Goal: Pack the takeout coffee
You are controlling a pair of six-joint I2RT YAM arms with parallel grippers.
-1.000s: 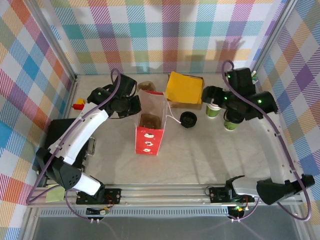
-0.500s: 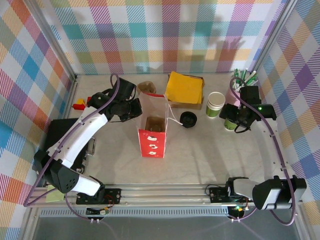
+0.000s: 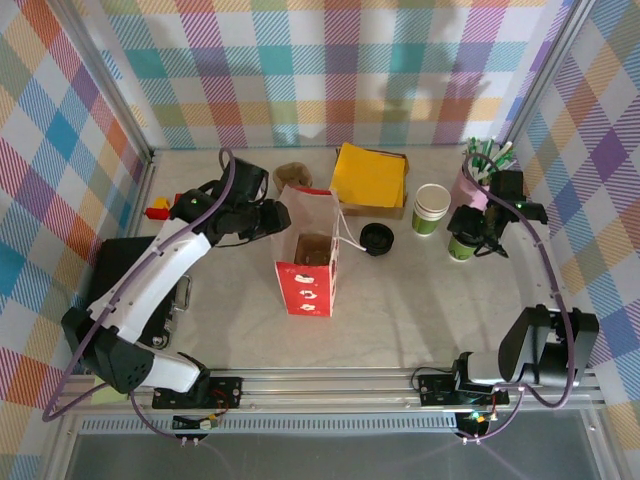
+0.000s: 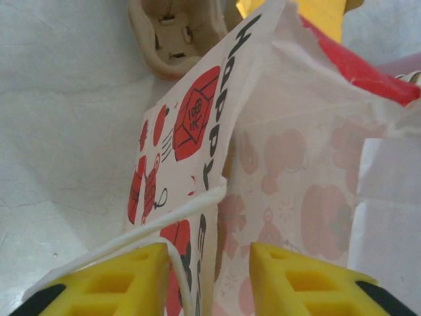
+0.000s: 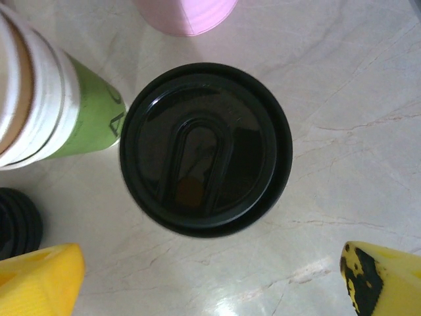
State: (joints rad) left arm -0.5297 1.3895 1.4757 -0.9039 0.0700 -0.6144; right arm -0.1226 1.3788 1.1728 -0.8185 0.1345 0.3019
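The takeout coffee (image 5: 206, 148), a green cup under a black round lid, stands on the table at the right (image 3: 459, 250). My right gripper (image 5: 210, 280) hangs just above it, open wide, with its yellow fingers (image 5: 39, 276) on either side of the lid and apart from it; seen from above the gripper (image 3: 482, 228) is just right of the cup. The red-and-white paper bag (image 3: 308, 262) stands open in the middle. My left gripper (image 4: 207, 266) is open at the bag's left top edge (image 3: 268, 218), with the paper wall and white cord handle (image 4: 172, 220) loose between its fingers.
A stack of green cups (image 3: 432, 208) stands left of the coffee, with black lids (image 3: 376, 238) beyond it. A pink cup of straws (image 3: 478, 170) is behind. A yellow packet (image 3: 370, 175) and brown pulp carrier (image 3: 293, 175) lie at the back, and a black block (image 3: 125, 268) at the left.
My left gripper has opened its jaws off the bag's edge. My right arm reached down, and its gripper opened wide over the lidded cup.
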